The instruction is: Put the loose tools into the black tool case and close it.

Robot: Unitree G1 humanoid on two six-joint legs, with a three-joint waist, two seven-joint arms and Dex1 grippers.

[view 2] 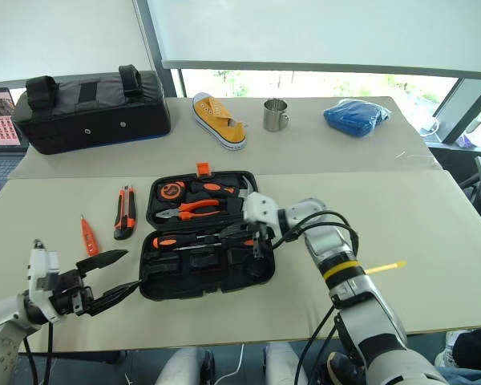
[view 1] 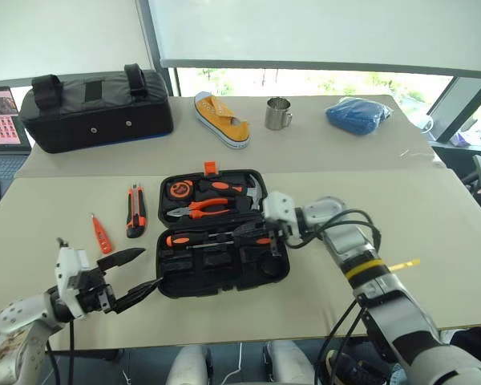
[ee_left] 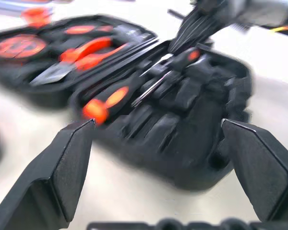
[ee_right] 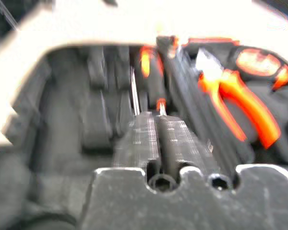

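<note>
Screwdriver (view 1: 194, 238) lies in the open case (view 1: 224, 277); my right gripper (view 1: 266, 233), fingers nearly together, hovers over it. Left gripper (view 1: 135, 275) wide. Next: knife (view 1: 135, 211) and tester (view 1: 101, 233), left of case.

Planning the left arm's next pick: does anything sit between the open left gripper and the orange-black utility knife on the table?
Nothing visible: bare tabletop lies between the left gripper and the orange-black utility knife; the small orange tester screwdriver lies off to the side.
</note>
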